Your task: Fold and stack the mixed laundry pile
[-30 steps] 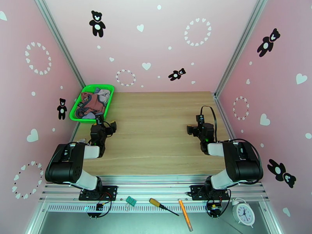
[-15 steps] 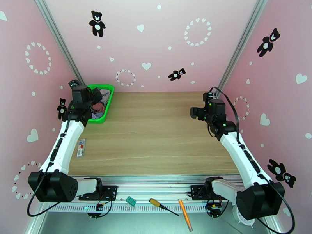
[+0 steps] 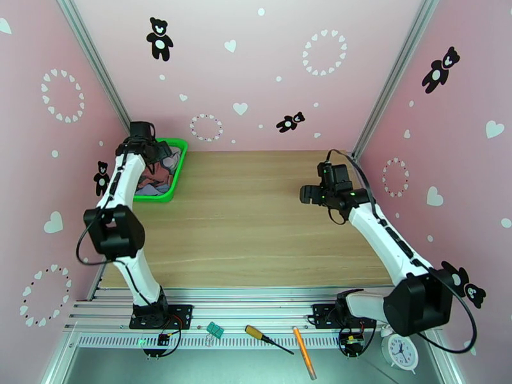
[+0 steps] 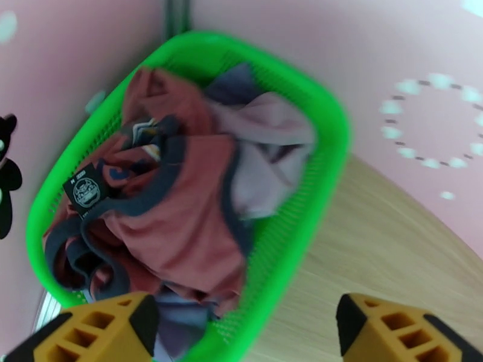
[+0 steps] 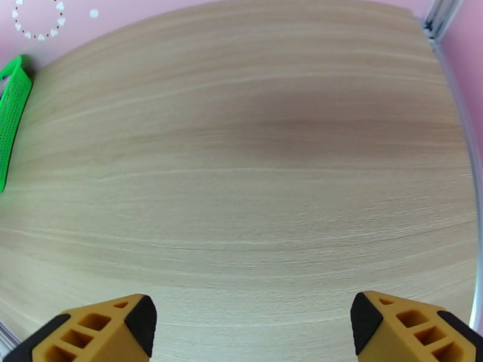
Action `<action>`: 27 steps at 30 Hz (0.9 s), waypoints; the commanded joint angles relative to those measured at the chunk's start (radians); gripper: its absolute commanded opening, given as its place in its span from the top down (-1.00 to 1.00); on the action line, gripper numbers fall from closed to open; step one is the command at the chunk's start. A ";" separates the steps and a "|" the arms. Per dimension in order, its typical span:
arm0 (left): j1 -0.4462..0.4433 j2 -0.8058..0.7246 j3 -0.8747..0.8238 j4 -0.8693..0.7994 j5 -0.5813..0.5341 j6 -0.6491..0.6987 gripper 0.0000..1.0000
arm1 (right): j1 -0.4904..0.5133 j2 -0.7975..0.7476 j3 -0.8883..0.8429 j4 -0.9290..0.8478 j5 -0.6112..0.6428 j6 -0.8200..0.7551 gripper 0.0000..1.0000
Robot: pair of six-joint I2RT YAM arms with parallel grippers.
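Swung out from its base, the left gripper [image 4: 244, 318] is poised, jaws apart, over the mixed laundry pile [image 4: 181, 218]. The right gripper [image 5: 250, 321] is held spread above the table [image 5: 241, 146]; nothing is gripped yet.

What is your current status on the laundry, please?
Left gripper open, above green mesh basket. Right gripper open, over wooden table. Laundry pile unfolded, in the basket. Nothing blocking.

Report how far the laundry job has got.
Done: nothing yet; the clothes all lie crumpled in the basket. In hand: the left end effector hangs open above them, gripping nothing; the right end effector is open over the table. To do: lifting out, folding, stacking.
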 commanded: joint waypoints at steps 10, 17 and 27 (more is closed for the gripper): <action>0.044 0.349 0.453 -0.173 -0.057 0.085 -0.65 | 0.040 0.192 0.068 0.065 -0.075 -0.017 -0.78; 0.076 0.447 0.509 -0.158 -0.048 0.045 -0.66 | 0.066 0.294 0.111 0.061 -0.086 -0.028 -0.71; 0.078 0.409 0.450 -0.066 -0.016 0.056 0.23 | 0.117 0.334 0.157 0.039 -0.069 -0.022 -0.57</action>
